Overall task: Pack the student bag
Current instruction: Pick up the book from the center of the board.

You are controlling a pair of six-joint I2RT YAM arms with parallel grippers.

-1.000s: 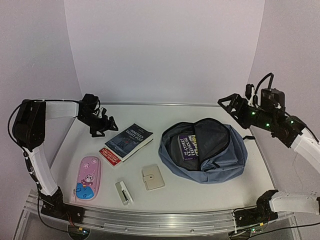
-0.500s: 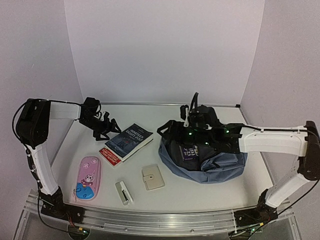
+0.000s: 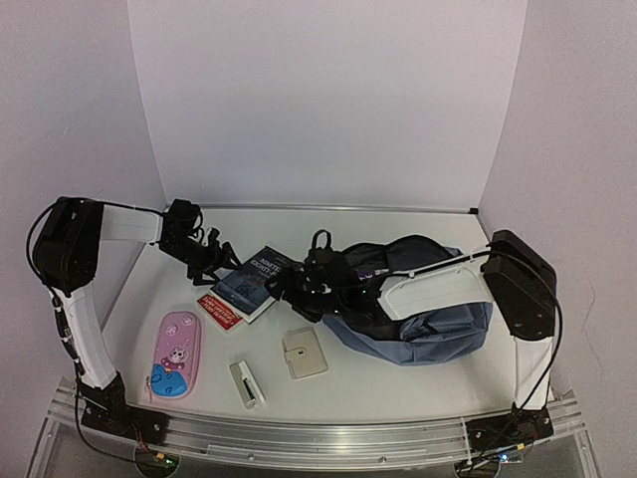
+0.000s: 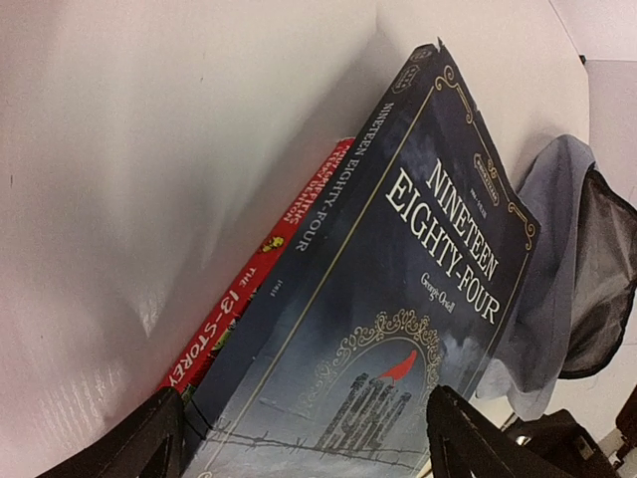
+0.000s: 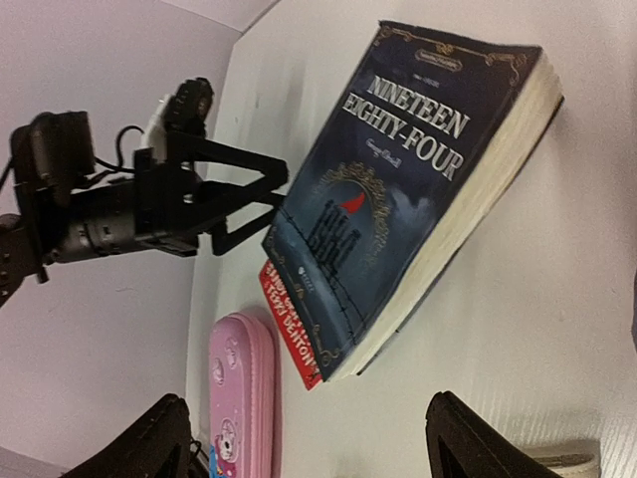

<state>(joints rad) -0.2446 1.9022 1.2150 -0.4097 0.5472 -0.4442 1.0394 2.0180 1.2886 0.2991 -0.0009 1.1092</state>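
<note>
**Hidden parts and arm poses.** Seen from above, the right arm crosses the student bag (image 3: 438, 329) and hides its upper middle. The bag lies slumped on the right half of the table (image 3: 398, 383), and its opening cannot be made out. The left wrist view shows only a fold of blue fabric and a black-lined edge, cut off at the right border. A dark paperback (image 3: 254, 279), titled Nineteen Eighty-Four, covers most of a red book (image 3: 221, 309), so only one strip and part of its title show. Both wrist views cut their own fingers off at the bottom border, leaving only the tips seen. A small beige case (image 3: 304, 354) and a small white object (image 3: 247, 383) near the front edge are too small to identify; a pink pencil case (image 3: 176, 354) lies to their left. The left arm rises from its base, folds at the elbow and extends rightward. The left gripper (image 3: 219, 261) is at the paperback's left corner with its jaws spread wide; contact cannot be told. The right arm extends leftward over the bag. The right gripper (image 3: 286, 290) is just beside the paperback's right edge, with its jaws wide apart and gripping nothing.
</note>
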